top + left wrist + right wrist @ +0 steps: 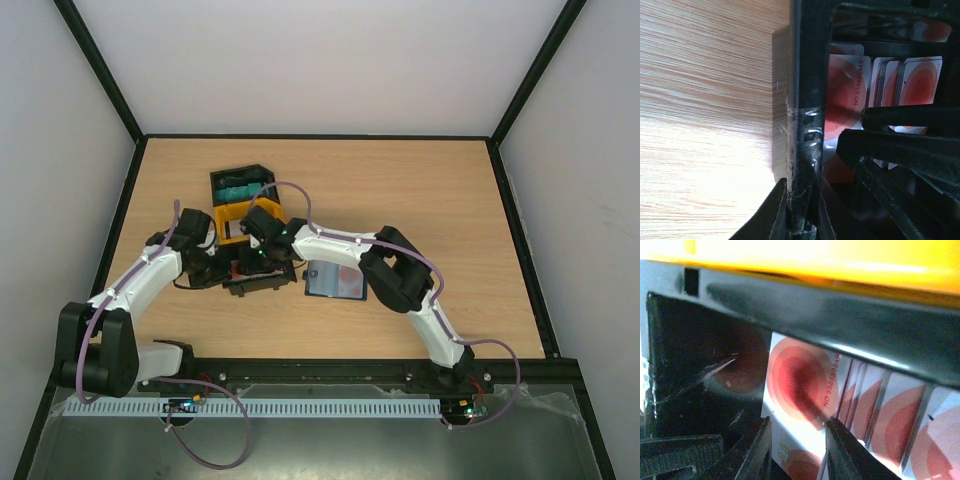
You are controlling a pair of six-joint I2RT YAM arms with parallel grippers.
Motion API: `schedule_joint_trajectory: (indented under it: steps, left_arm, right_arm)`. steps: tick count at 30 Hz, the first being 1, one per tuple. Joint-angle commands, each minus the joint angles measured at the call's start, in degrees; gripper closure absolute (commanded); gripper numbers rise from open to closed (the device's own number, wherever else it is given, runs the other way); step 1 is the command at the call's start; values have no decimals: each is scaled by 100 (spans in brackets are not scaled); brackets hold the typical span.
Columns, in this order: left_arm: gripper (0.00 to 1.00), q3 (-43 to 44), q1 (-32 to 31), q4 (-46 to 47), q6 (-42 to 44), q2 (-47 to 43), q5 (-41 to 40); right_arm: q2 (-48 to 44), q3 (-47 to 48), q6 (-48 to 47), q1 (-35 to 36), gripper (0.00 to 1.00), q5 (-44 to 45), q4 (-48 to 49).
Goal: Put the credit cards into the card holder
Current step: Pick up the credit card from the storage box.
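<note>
Several red-and-white credit cards (800,380) stand in a row inside a black tray (262,285); they also show in the left wrist view (845,95). My left gripper (802,187) is shut on the tray's left wall (807,75), one finger outside it and one inside. My right gripper (800,422) is partly open just above the front card, a fingertip (837,440) over each side of its face. The navy card holder (335,280) lies open on the table right of the tray, its light blue inside showing a pinkish patch.
A yellow tray (240,222) touches the black tray's far side, and its rim (815,260) fills the top of the right wrist view. Behind it stands a black box with green contents (240,185). Both arms (150,275) crowd the table's left middle.
</note>
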Motion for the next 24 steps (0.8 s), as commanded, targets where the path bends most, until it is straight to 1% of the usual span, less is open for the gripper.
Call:
schedule_joint_trajectory:
  steps: [1,6,10,17,24]
  left_arm:
    - [88,72,37,-104,-219,65,-164]
    - [90,72,36,-117,-293,4,-297]
    - [90,73,36,-113,-345,-32,-370]
    - [91,56,40,-103,-358,-33,-380]
    - [91,37,36,-95,-364,-59,-352]
  right_arm:
    - [46,-63,232,-59,73,-544,547]
    - [-64,-219,375,-98,88,-655,853]
    - [-178,-363,409,-99,95,-779,1109]
    - [-300,-555,425,-99,95,-1120,1509]
    - [-360,-637,474,-92,88,-1335,1835]
